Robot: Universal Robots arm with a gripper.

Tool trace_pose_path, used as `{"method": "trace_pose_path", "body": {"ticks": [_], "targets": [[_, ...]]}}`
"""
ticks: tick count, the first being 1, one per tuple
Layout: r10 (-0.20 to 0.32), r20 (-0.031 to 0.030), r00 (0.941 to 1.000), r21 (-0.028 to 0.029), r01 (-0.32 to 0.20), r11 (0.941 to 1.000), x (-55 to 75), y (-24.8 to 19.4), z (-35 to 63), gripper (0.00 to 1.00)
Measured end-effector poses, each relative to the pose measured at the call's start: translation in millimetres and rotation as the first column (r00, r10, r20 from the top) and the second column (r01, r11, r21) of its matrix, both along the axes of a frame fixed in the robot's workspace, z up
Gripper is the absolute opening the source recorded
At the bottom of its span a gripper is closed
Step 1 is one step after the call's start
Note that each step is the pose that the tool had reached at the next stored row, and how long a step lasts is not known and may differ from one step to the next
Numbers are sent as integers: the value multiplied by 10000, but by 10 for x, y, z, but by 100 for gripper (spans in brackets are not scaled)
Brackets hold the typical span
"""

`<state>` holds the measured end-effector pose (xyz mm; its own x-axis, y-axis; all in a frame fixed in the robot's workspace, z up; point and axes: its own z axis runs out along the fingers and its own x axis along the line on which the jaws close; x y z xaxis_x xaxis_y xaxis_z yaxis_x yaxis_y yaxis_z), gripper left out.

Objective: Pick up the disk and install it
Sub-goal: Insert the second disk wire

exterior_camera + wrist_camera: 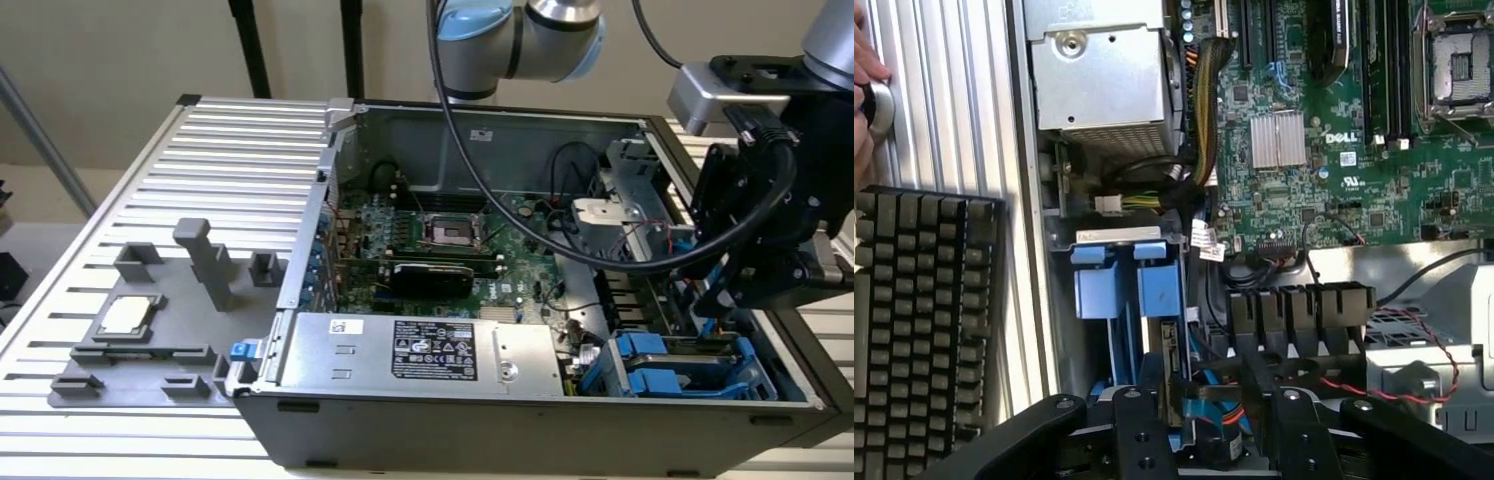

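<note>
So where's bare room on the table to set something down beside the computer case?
The ribbed table is bare behind the grey fixture plate, left of the computer case in the exterior view. It's crowded inside the case, especially around the blue drive bay under the end effector.

A ribbed, pale metal worktop (pixel 227 150) stands before a plain beige wall (pixel 120 50), with dark vertical poles (pixel 247 45) behind it, all under soft, even indoor light.
</note>
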<state>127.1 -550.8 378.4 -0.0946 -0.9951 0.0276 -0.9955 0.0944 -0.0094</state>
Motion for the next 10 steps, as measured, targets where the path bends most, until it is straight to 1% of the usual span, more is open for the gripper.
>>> {"method": "trace_pose_path", "body": {"ticks": [2,6,7,8,9,10], "targets": [[0,0,10000,-83,0,10000,9,10,-24,45],[0,0,10000,-284,0,9996,23,36,-66,45],[-1,0,10000,-330,1,9995,26,43,-78,43],[-1,0,10000,-383,1,9993,29,49,-87,43],[0,0,10000,-431,0,9991,33,55,-97,36],[-1,0,10000,-474,1,9989,36,60,-107,36]]}}
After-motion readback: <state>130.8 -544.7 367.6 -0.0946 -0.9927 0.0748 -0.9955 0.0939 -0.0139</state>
